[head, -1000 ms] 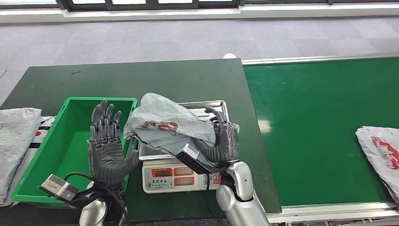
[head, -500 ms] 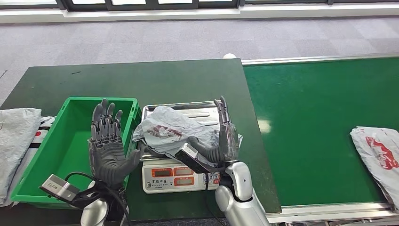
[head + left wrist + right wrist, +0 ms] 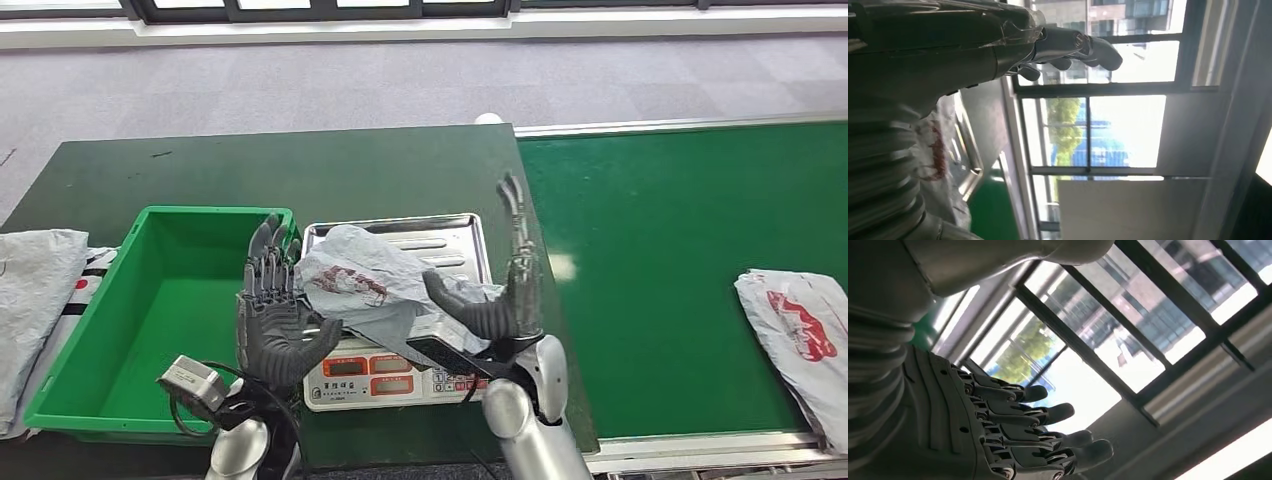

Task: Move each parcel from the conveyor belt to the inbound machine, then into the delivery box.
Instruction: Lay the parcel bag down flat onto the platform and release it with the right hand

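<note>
Centre frame, the parcel lies crumpled on the scale. My left hand and right hand flank it, fingers spread, holding nothing. Its overhanging edge could snag the bin when I lift.

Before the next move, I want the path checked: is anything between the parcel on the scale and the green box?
Only the left hand, raised open between the parcel and the green box. Nothing else visible blocks it.
</note>
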Available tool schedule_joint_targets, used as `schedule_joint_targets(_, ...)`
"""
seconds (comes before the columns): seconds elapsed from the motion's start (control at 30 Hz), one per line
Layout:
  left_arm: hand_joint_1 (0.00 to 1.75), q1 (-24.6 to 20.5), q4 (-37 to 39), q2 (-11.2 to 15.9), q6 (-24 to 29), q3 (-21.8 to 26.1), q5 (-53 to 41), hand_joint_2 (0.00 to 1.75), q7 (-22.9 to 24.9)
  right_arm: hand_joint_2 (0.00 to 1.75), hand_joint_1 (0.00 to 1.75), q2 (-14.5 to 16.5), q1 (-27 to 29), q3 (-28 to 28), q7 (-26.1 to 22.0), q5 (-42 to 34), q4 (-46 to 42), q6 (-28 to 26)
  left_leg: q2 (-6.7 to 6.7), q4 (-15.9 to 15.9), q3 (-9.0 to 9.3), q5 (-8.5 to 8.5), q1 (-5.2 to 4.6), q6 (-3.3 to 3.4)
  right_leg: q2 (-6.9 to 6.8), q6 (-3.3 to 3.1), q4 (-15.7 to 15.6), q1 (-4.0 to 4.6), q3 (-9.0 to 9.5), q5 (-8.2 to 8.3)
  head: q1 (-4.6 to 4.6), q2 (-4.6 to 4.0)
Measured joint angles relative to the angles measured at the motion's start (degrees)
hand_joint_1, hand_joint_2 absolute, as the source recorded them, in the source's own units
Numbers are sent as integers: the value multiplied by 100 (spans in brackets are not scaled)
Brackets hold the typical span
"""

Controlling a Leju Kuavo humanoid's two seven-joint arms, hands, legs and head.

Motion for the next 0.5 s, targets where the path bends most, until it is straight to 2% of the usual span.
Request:
schedule_joint_targets(0.17, 0, -246, 1153, 2, 1109, -234, -604, 175, 4, 175, 0, -7, 270, -606, -1002, -996, -1365, -5, 10, 1, 1, -3, -3, 3, 11, 5, 0, -3, -3, 4, 1, 1)
schedule_joint_targets(0.3, 0, -436, 1864, 2, 1221, -466, -721, 175, -1, 175, 0, -21, 427, -919, -1499, -1500, -1984, 6, 14, 0, 1, -4, -4, 5, 15, 7, 0, -4, -4, 5, 1, 0)
schedule_joint_targets(0.5, 0, -698, 2618, -7, 1235, -652, -950, 175, -1, 175, 0, -30, 557, -1123, -1589, -1635, -2424, 13, 16, 0, 3, -4, -4, 5, 18, 7, 0, -3, 0, 6, 1, 0)
